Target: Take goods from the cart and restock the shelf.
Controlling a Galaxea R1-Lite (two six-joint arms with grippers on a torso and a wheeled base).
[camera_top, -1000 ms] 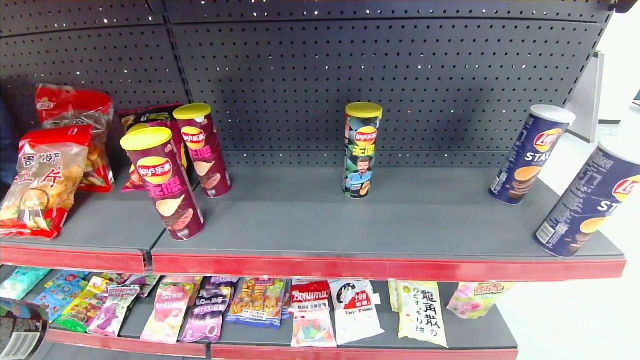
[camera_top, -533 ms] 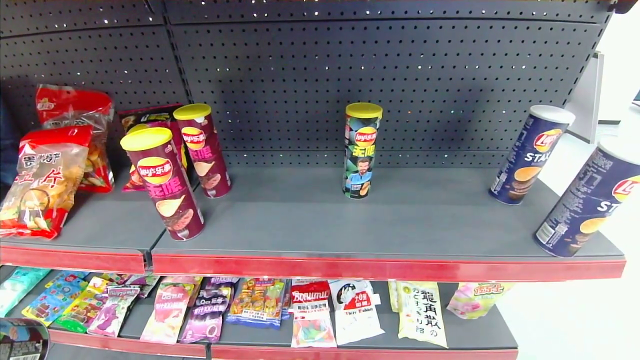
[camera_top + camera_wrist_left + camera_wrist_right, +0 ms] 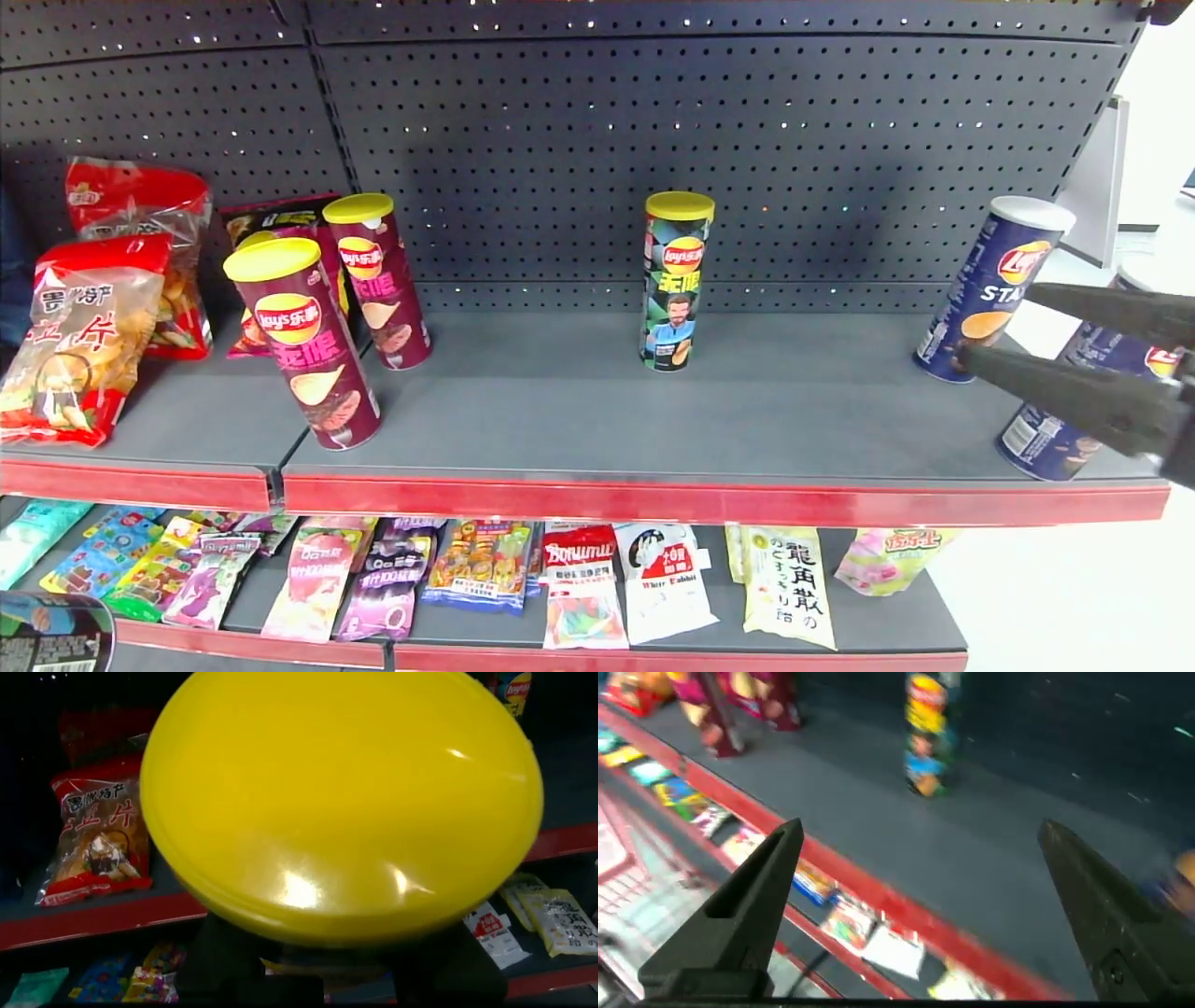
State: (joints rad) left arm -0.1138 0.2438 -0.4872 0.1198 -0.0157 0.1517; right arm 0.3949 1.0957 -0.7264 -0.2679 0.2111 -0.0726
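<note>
A chip can with a yellow lid (image 3: 341,803) is held in my left gripper, whose dark fingers (image 3: 224,971) clamp it from below the lid. The same can's dark body (image 3: 47,639) shows at the lower left of the head view. My right gripper (image 3: 994,327) stands open at the right end of the grey shelf (image 3: 653,411), its fingers in front of two blue chip cans (image 3: 985,252). Nothing lies between the right gripper's (image 3: 920,829) fingers, with the shelf board below them.
Two maroon cans (image 3: 308,345) stand at the shelf's left and a black-green can (image 3: 677,280) at the back middle. Red snack bags (image 3: 84,336) fill the far left. Snack packets (image 3: 579,579) line the lower shelf. Pegboard backs the shelf.
My right gripper has come into the head view from the right, in front of the blue cans. The can held at the lower left has shifted slightly down and right.
</note>
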